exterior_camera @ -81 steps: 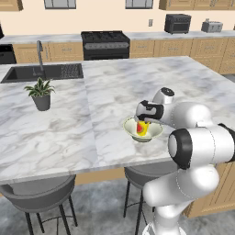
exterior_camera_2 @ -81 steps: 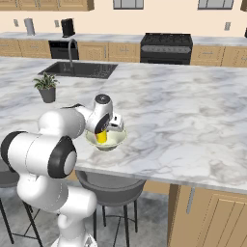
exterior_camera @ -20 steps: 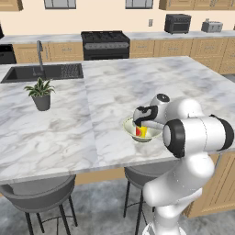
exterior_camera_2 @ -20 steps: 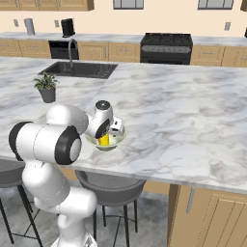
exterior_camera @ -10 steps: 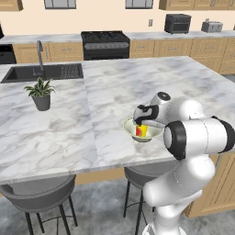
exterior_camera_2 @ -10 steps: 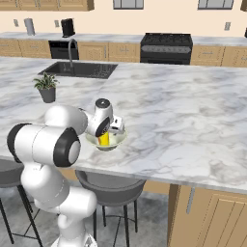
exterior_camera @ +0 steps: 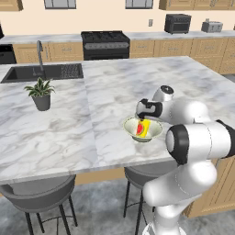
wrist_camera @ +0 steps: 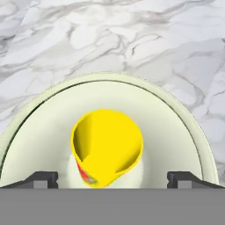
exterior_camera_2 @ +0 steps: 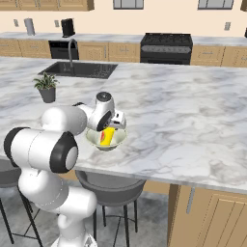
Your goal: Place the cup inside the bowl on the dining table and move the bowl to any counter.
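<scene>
The pale cream-green bowl (exterior_camera: 155,131) (exterior_camera_2: 94,139) stands on the marble dining table (exterior_camera: 105,96) near its front edge. The yellow cup (exterior_camera: 144,128) (exterior_camera_2: 108,136) with its red patch rests inside the bowl, leaning, with its mouth toward the hand camera. From the hand, the cup (wrist_camera: 107,147) sits in the middle of the bowl (wrist_camera: 184,127). My gripper (exterior_camera: 143,117) (exterior_camera_2: 114,125) (wrist_camera: 112,179) hovers just above the bowl, open, with its fingertips (wrist_camera: 44,178) spread wide on either side of the cup, not touching it.
A small potted plant (exterior_camera: 41,93) stands on the table to the left, with a sink (exterior_camera: 43,72) behind it. Grey stools (exterior_camera: 39,193) stand under the table's front edge. The wall counter (exterior_camera: 151,36) with stove and appliances runs along the back.
Four seconds ago the cup was between my fingers over the bowl; now it lies in the bowl and the gripper stands open. The hand has risen slightly in the last second.
</scene>
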You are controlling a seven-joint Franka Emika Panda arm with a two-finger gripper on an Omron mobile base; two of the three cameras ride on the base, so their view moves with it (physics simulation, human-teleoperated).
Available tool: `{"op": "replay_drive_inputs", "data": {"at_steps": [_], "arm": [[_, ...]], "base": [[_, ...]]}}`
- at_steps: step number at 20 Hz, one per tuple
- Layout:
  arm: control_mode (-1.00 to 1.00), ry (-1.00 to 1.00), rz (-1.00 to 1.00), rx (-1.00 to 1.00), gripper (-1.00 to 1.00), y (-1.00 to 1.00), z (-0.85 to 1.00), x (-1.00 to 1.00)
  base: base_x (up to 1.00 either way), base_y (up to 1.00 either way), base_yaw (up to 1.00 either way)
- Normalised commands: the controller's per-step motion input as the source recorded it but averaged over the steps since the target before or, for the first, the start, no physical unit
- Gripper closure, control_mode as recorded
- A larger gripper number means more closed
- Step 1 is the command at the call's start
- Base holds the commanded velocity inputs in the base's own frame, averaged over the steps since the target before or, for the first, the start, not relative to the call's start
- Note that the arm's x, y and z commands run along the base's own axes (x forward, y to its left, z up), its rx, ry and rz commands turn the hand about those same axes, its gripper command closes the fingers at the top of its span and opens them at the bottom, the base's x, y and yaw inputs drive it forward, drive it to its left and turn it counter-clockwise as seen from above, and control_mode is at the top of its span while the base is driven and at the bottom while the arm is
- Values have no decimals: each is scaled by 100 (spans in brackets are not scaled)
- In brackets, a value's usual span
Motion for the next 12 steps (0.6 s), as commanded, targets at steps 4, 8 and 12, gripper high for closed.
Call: {"op": "replay_drive_inputs", "data": {"at_steps": [4, 8, 12], "arm": [[-100, 0, 0, 2, -100, -24, 25, 0], [-100, 0, 0, 3, -100, -17, 21, 0], [-100, 0, 0, 2, -100, -17, 21, 0]], "base": [[0, 0, 0], [0, 0, 0], [0, 0, 0]]}}
